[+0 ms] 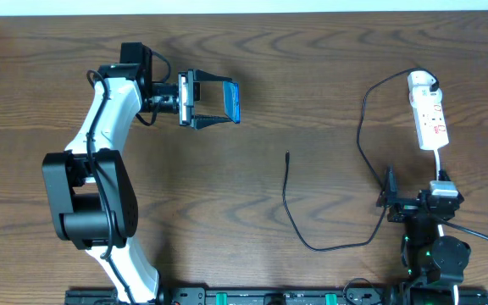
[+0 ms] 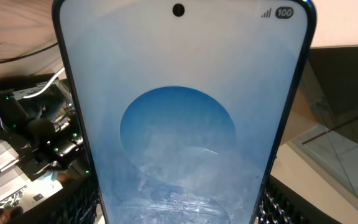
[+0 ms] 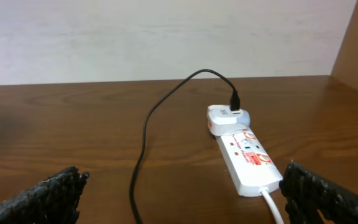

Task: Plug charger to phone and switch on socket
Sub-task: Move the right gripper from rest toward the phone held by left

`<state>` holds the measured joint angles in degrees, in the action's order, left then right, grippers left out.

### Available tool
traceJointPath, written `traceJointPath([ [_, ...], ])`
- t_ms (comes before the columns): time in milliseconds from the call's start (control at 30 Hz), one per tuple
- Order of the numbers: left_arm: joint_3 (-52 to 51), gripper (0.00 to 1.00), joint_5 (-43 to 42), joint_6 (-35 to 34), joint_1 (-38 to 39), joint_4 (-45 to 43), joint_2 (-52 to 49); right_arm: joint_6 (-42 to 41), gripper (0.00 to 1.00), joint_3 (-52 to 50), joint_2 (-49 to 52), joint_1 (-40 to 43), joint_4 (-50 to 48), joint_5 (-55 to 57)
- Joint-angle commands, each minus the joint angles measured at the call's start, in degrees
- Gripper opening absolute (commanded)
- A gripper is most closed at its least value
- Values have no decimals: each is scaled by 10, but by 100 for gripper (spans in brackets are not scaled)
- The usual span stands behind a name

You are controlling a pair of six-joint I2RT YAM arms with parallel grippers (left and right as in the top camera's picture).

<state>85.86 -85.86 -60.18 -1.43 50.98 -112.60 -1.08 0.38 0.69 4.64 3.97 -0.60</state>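
We start at the left claw (image 1: 217,103), which pinches the phone (image 1: 235,102) between its two fingers over the far-middle part of the table (image 1: 312,68). From the left wrist the phone's (image 2: 179,124) pale blue screen with its darker blue circle fills nearly the whole view, and a ribbed black finger pad (image 2: 82,208) shows at each lower corner. Past the phone's edges we see the room: dark equipment with small green lights to the left, pale floor to the right.

The right claw (image 1: 415,191) sits at the near-right, spread wide and holding nothing; its fingers (image 3: 48,196) frame the view from the low corners. Just beyond it lies the socket (image 1: 428,110) – white with red markings, running from near to far, its white cord trailing back toward the claw. At its far end sits the white adapter (image 1: 422,82). From there the black cable (image 1: 285,199) loops left, comes near, curves across the middle of the table and ends at a small plug tip (image 1: 287,155), well apart from the phone.

The table is dark brown wood grain – and behind its far edge rises a plain pale wall (image 3: 166,37).
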Motion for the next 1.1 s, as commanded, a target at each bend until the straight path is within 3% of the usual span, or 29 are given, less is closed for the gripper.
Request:
traceJointPath([
  [0, 0, 7, -37, 1, -1, 1, 23, -6, 99, -1, -3, -1, 0, 30],
  [767, 0, 7, -37, 5, -1, 1, 23, -6, 99, 11, 3, -1, -55, 41],
  [1067, 0, 7, -34, 15, -1, 1, 23, 12, 99, 92, 149, -1, -55, 41],
])
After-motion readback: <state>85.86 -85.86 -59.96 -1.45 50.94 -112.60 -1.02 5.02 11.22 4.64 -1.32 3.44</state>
